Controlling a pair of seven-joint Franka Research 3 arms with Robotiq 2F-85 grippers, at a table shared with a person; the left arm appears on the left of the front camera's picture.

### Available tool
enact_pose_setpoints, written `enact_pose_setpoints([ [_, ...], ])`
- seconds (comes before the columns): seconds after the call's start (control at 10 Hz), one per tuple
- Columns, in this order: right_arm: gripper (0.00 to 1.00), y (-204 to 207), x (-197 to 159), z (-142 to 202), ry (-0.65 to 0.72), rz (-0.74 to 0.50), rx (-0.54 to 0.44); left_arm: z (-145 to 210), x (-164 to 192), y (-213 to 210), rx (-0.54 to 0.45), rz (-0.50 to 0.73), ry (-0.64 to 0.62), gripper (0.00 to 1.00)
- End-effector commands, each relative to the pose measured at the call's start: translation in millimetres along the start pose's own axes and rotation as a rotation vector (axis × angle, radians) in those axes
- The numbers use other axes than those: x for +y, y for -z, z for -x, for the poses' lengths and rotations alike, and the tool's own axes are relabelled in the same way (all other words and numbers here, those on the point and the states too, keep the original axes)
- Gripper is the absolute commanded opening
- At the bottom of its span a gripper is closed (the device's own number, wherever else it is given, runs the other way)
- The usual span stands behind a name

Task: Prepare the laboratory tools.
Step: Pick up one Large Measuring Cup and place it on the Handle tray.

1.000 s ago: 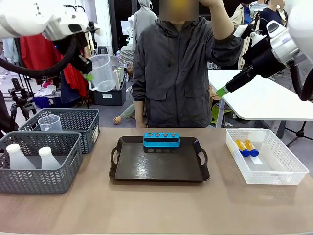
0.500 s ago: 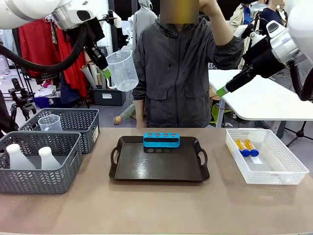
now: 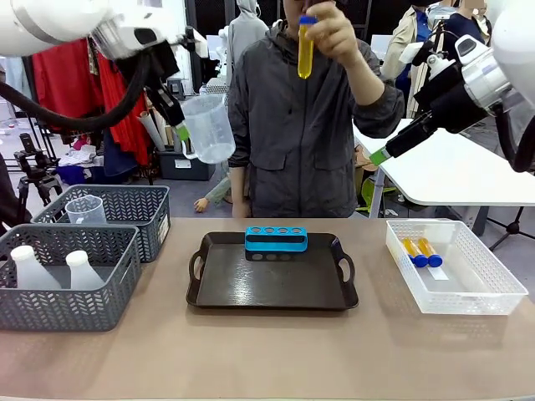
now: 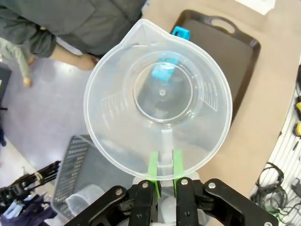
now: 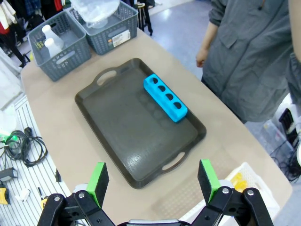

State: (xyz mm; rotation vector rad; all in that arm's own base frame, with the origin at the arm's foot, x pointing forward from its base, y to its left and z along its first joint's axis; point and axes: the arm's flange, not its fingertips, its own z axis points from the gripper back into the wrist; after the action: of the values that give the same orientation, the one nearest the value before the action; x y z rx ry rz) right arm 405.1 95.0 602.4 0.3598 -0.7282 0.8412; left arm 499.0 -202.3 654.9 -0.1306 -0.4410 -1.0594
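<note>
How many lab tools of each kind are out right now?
Blue-capped test tubes: 3
Clear measuring beakers: 2
White flasks: 2
Blue tube rack: 1
Total: 8

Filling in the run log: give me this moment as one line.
left gripper: shut on measuring beaker handle, held aloft | right gripper: open, empty | person's hand: holds test tube | tube rack: on tray

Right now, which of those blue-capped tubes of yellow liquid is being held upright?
The tube in the person's hand, raised high with its cap up. The other two tubes lie flat in the clear basket on the robot's right.
</note>
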Motion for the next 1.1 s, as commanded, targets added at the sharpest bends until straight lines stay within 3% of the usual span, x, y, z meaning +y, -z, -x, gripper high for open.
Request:
enact_pose_setpoints([
  [0.0, 1.00, 0.3, -0.4, -0.6, 0.006, -0.019, -0.021, -4.8, -14.1, 28.2, 0.008, 0.002, 0.046, 0.00],
  [0.7, 1.00, 0.3, -0.4, -0.6, 0.006, -0.019, -0.021, -24.7, -65.8, 119.5, 0.105, 0.181, 0.159, 0.00],
  [1.0, 1.00, 0.3, -0.4, -0.6, 0.006, -0.019, -0.021, -24.6, -67.0, 121.4, 0.099, 0.196, 0.156, 0.00],
])
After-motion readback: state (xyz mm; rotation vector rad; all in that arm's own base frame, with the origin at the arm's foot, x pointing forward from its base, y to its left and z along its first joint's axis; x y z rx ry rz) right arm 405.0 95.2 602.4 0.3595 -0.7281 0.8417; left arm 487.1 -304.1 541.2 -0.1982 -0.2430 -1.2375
